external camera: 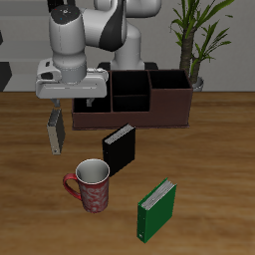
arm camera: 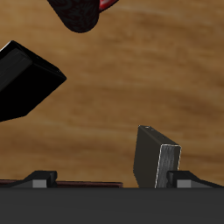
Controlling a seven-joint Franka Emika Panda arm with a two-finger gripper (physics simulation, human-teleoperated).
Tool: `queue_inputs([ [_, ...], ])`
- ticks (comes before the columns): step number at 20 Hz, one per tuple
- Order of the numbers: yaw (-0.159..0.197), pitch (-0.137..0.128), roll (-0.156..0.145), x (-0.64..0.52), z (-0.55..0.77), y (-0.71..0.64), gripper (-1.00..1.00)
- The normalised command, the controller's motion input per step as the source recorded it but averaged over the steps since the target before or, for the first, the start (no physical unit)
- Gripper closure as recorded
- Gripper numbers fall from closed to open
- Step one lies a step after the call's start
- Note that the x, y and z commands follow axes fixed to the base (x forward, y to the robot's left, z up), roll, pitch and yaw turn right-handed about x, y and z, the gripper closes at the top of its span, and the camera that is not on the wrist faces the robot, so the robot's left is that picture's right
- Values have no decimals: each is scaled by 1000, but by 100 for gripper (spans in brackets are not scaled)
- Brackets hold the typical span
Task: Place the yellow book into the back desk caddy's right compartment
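The yellow book [external camera: 55, 130] stands upright on the table, in front of one end of the back desk caddy [external camera: 149, 112]. It shows in the wrist view [arm camera: 157, 157] as a thin dull cover with pale page edges. My gripper [external camera: 70, 102] hangs just above it with its fingers spread wide. In the wrist view the gripper [arm camera: 112, 179] has the book partly under one fingertip [arm camera: 185, 178] and clear of the other. The caddy's right compartment [external camera: 170, 90] is the open-topped end section farthest from the gripper.
A black book [external camera: 120, 149] leans upright at the table's middle, also in the wrist view [arm camera: 26, 83]. A red patterned mug [external camera: 90, 185] and a green book [external camera: 154, 209] stand nearer the front edge. A potted plant [external camera: 194, 45] stands behind the caddy.
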Motion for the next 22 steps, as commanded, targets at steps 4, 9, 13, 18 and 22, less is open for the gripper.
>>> queue_inputs([
  [4, -18, -19, -37, -49, -107, -243, -100],
  [9, -9, -20, -28, -30, -134, -219, -100],
  [13, -3, -2, 2, -10, -153, -120, -100],
  [18, 1, 0, -1, 2, -132, -5, -100],
  [22, 9, -15, 15, 0, -171, -90, -100],
])
